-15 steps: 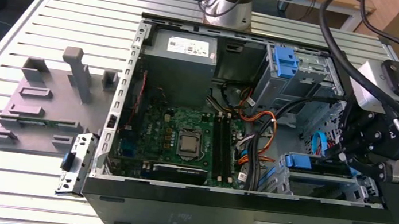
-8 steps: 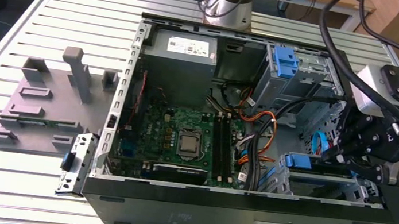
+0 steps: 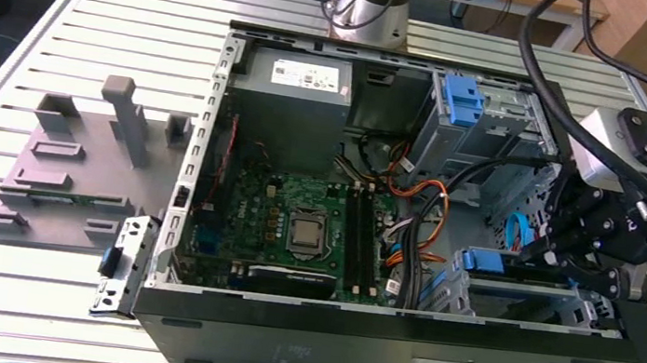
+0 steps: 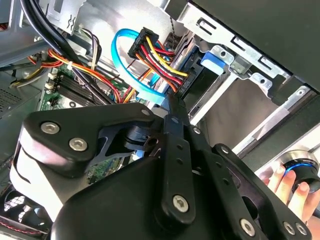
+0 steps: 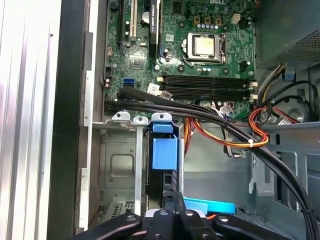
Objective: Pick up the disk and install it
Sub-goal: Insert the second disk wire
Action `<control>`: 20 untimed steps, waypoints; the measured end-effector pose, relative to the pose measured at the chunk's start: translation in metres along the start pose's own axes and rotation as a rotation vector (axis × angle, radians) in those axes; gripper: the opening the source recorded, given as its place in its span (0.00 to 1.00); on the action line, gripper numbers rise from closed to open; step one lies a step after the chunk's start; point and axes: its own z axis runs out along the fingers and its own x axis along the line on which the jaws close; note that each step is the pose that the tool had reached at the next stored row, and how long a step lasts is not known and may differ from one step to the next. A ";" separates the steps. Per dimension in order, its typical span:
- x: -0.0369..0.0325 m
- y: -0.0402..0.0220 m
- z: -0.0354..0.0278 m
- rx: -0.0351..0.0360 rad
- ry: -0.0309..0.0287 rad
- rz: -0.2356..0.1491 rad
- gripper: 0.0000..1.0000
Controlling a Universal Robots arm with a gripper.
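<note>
The disk (image 5: 165, 155) stands on edge in the metal drive bay (image 5: 117, 165) at the front corner of the open computer case (image 3: 403, 338). Its bright blue frame (image 3: 485, 260) shows above a dark side. The blue frame end (image 4: 212, 60) also shows in the second wrist view, between the bay rails. My black gripper (image 5: 175, 216) hangs over the disk's other end, fingers drawn together with no gap. I cannot tell whether they touch the disk. In the exterior view the gripper (image 3: 573, 267) sits at the case's right side, over the bay.
A blue data cable (image 4: 120, 55) and a coloured power connector (image 4: 150, 47) hang close to the fingertip. Black cables (image 5: 210, 117) cross above the bay. The motherboard (image 3: 292, 224) fills the case middle. A grey fixture (image 3: 76, 158) stands on the slatted table. A person's hand (image 4: 287, 182) rests outside the case.
</note>
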 end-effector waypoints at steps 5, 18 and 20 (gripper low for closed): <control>-0.0005 0.0000 -0.0037 0.0001 -0.0061 -0.001 0.11; -0.0023 -0.0122 -0.0270 -0.0034 -0.0048 0.000 0.11; -0.0028 -0.0134 -0.0317 -0.0045 -0.0044 0.000 0.11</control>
